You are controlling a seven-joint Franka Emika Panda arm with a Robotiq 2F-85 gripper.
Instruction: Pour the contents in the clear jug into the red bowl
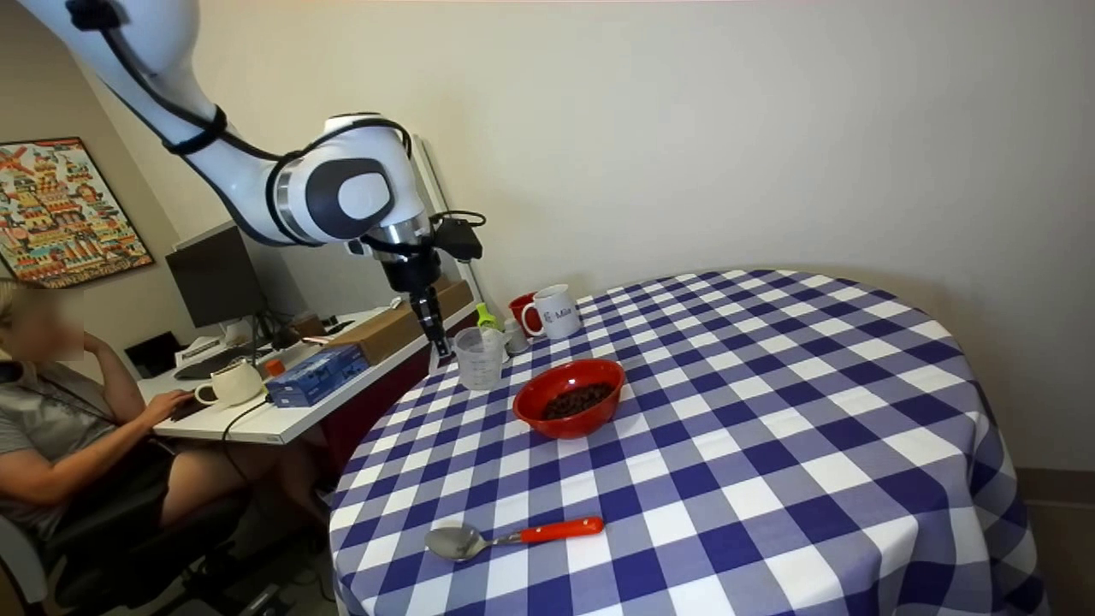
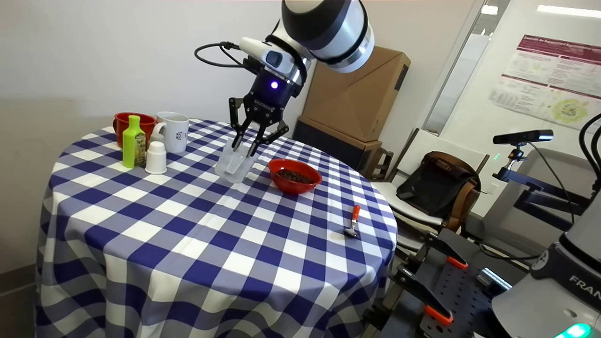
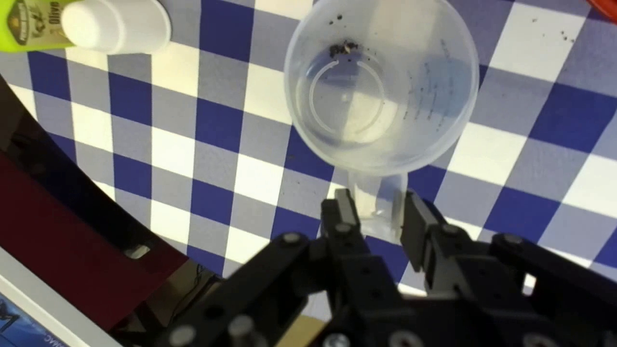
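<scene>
The clear jug (image 1: pixel 481 364) stands nearly upright at the table's edge; I cannot tell whether its base touches the cloth. It also shows in an exterior view (image 2: pixel 225 164) and in the wrist view (image 3: pixel 385 144), with only a few dark crumbs inside. My gripper (image 3: pixel 377 207) has its fingers on both sides of the jug's handle, apparently shut on it. The gripper also shows in both exterior views (image 1: pixel 443 351) (image 2: pixel 245 150). The red bowl (image 1: pixel 535 412) is beside the jug and holds dark pieces. It also shows in an exterior view (image 2: pixel 291 188); only its edge (image 3: pixel 608 7) shows in the wrist view.
A red-handled spoon (image 1: pixel 556 530) lies on the checked cloth in front of the bowl. A green bottle (image 2: pixel 134 143), a white shaker (image 2: pixel 156 158), a white mug (image 2: pixel 176 134) and a red mug (image 2: pixel 119 124) stand grouped on the table. A desk (image 1: pixel 282 419) with a seated person is beside the table.
</scene>
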